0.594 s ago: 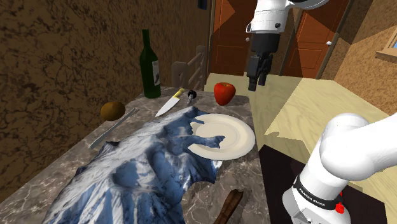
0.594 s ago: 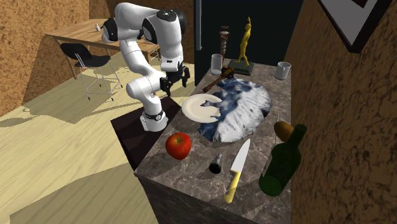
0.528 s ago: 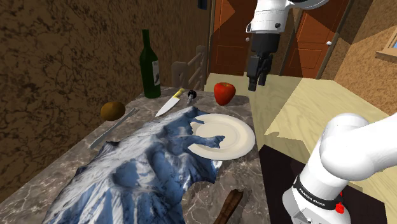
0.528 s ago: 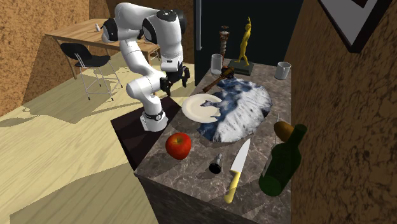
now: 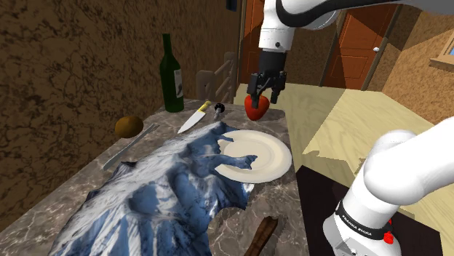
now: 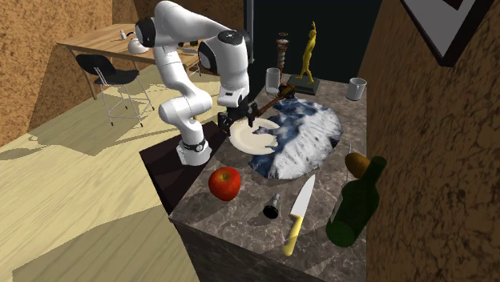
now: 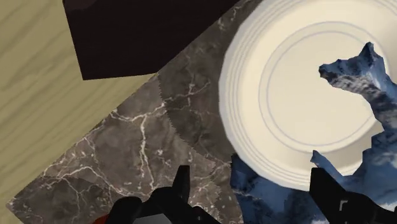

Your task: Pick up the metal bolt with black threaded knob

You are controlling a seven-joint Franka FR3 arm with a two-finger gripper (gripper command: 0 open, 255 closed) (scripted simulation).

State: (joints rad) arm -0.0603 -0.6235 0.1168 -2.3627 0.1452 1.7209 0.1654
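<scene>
hovering open above the plate (image 5: 273, 149), the gripper (image 5: 265, 93) may bump the apple (image 5: 256, 110) while crossing to the bolt (image 5: 217, 109) near it.

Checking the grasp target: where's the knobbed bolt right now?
In the shoulder view the bolt sits at the marbled counter's far end, just right of the knife's yellow handle, with the red apple farther right.
</scene>
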